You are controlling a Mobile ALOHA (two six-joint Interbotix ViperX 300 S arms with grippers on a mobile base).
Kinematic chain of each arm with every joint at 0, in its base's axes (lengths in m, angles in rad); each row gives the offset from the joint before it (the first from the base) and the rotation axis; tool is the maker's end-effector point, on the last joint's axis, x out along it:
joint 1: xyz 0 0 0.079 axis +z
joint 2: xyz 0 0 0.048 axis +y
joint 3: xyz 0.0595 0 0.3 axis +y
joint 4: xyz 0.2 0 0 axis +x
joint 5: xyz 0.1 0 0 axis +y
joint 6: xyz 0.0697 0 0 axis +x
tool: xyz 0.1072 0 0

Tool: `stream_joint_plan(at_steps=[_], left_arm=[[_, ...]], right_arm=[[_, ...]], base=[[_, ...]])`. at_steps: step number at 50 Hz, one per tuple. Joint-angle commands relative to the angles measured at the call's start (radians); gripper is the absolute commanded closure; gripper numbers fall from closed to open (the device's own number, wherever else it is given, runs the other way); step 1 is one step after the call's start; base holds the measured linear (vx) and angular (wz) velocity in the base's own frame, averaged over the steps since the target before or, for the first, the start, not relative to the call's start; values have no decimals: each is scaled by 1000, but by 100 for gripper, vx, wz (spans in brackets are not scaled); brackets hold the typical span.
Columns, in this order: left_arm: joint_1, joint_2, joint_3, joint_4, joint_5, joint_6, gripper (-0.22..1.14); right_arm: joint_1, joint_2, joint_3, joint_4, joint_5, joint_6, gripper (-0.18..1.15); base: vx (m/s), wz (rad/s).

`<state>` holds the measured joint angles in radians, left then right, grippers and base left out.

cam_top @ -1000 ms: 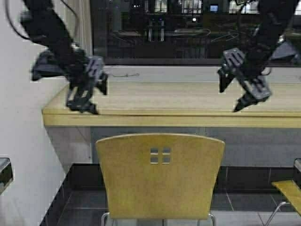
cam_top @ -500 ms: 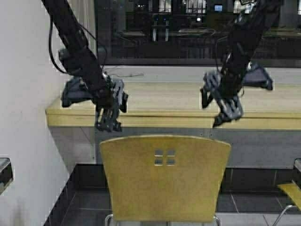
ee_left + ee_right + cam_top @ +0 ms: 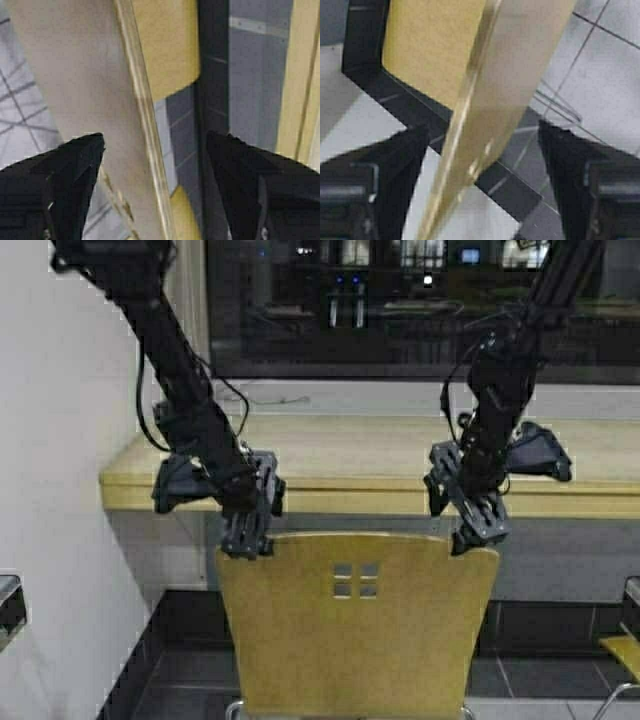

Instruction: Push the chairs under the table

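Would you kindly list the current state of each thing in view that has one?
chair: upright, not yet under the table, back edge between both hands' fingers.
table: top bare.
left hand: open, straddling the chair back's top edge.
right hand: open, straddling it too.

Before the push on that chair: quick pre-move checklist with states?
1. Left gripper at chair back's top edge, fingers open astride it: ok.
2. Right gripper at the other top corner, open astride the edge: ok.
3. Fingers shut on the back: not ok, gaps both sides in the wrist views.
4. Chair facing the table: ok.
5. Space under the table free: cannot tell.
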<state>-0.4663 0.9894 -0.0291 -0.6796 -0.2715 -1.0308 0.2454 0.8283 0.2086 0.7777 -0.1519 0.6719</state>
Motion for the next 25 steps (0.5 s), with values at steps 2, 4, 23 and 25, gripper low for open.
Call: stream_joint_plan(at_steps=[2,4,23,25], left_arm=[[-14,20,-58,-5,-61,0,-3],[-18,31,-66,-6,-81,-2,-3],[-32,72,-58,-26,-189,2,-3],[-31,74,-43,-28,-189,-2,-3]], right_arm=[[2,31,-66,6,-44,2,0],[2,48,-83,9,-52,2,0],[2,114,-106,21,-109,21,0],[2,115,-106,21,-109,32,0]], base=[[3,0],[2,0],[1,0],[0,0]])
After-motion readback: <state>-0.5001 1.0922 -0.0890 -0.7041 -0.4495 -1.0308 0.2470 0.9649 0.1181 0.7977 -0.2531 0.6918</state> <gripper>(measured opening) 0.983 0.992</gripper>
